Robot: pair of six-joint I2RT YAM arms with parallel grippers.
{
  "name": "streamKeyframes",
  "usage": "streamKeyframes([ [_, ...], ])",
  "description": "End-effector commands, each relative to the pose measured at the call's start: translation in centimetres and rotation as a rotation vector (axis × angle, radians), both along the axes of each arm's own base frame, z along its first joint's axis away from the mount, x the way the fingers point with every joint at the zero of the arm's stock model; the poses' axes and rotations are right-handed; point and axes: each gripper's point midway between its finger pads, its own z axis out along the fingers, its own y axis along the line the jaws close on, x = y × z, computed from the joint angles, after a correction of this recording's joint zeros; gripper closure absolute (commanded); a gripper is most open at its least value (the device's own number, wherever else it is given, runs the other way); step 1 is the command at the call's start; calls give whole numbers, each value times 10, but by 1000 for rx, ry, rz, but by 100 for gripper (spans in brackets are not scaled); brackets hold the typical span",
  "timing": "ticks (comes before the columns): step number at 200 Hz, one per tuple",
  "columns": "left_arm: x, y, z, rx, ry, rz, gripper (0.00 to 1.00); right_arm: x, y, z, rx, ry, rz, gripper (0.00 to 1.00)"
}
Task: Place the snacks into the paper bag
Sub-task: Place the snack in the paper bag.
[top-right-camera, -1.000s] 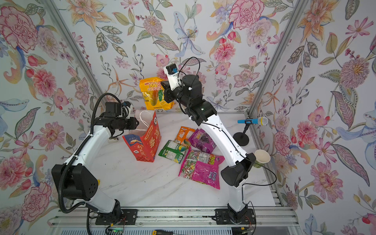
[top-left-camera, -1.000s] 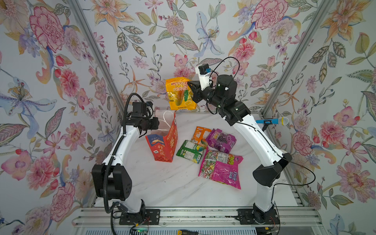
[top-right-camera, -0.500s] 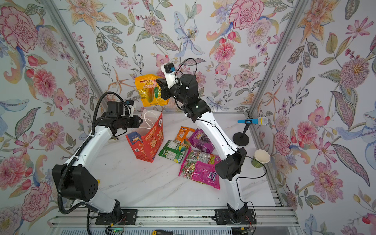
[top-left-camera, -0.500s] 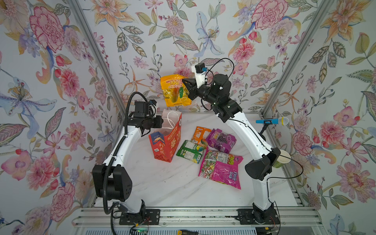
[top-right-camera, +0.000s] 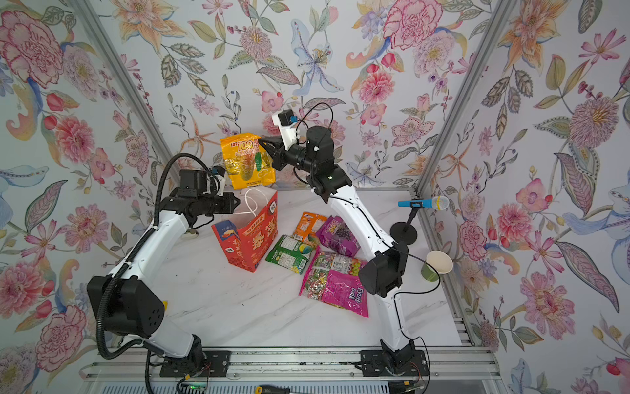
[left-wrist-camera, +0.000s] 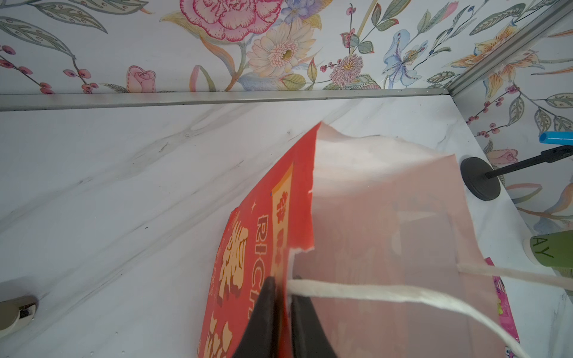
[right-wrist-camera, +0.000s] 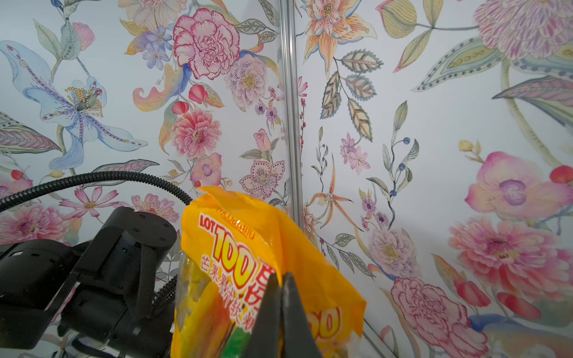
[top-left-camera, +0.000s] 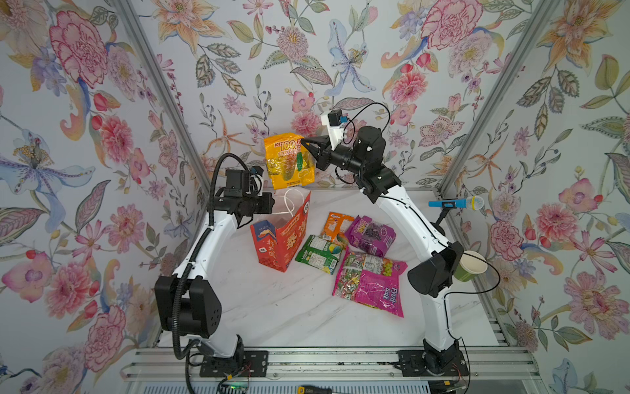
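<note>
My right gripper (top-left-camera: 304,144) is shut on the top edge of the yellow-orange "LOT 100" packet (top-left-camera: 288,160), which hangs in the air above the back of the red paper bag (top-left-camera: 283,238). The wrist view shows the jaws (right-wrist-camera: 282,277) pinching the packet (right-wrist-camera: 248,248). My left gripper (top-left-camera: 272,204) is shut on the bag's near rim, with the red wall (left-wrist-camera: 372,232) between its jaws (left-wrist-camera: 281,285) beside a white cord handle (left-wrist-camera: 372,293). The bag's mouth stands open. On the table to its right lie an orange packet (top-left-camera: 335,223), a purple one (top-left-camera: 370,235), a green one (top-left-camera: 318,252) and a magenta one (top-left-camera: 375,290).
A green paper cup (top-left-camera: 472,266) stands at the table's right edge behind my right arm's elbow. A blue toy microphone (top-left-camera: 456,203) on a black stand (top-right-camera: 404,232) is at the back right. Floral walls close in the back and both sides.
My left gripper has stayed at the bag's rim. The right gripper has carried the yellow packet a little to the left, towards the bag's mouth.
</note>
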Motion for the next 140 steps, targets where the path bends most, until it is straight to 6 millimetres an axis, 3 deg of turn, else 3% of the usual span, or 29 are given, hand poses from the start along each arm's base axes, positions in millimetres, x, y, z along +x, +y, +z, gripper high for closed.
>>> streamKeyframes([
  [1, -1, -10, 28, -47, -64, -31, 89, -15, -3, 31, 66, -115, 50, 100],
  [54, -2, -19, 36, -92, -77, -67, 94, -6, 9, 1, -1, -121, 81, 100],
  [85, -2, -25, 38, -128, -79, -96, 96, -13, 11, -5, -24, -121, 119, 100],
  [140, 0, -25, 33, -153, -59, -109, 98, -11, -12, 1, -3, -125, 56, 100],
])
